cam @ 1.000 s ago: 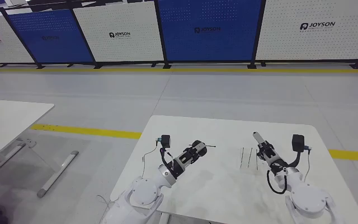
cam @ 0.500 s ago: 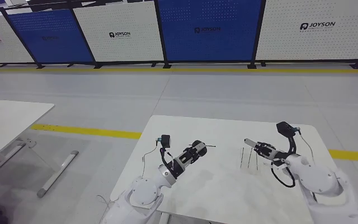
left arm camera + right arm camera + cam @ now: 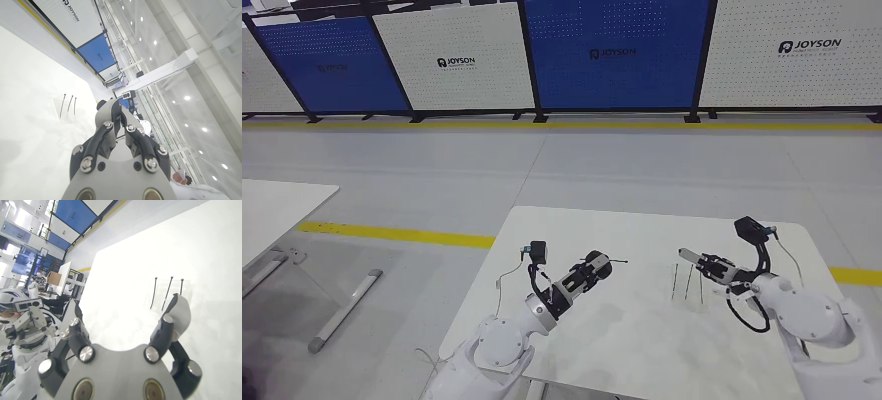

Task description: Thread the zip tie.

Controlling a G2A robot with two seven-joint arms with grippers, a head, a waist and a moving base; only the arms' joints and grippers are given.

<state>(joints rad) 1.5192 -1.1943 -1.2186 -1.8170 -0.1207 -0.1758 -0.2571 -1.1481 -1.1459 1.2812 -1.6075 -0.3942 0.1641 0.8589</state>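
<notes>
Right pincer swung from pointing up the worktop to pointing sideways, tip now near the far ends of the zip ties, arm shifted outward toward the worktop's edge, barely any movement over the last half second.

You have a white counter, a second white table off its left side; a yellow floor line, blue and white pegboard panels behind

Black zip ties on a white table.
</notes>
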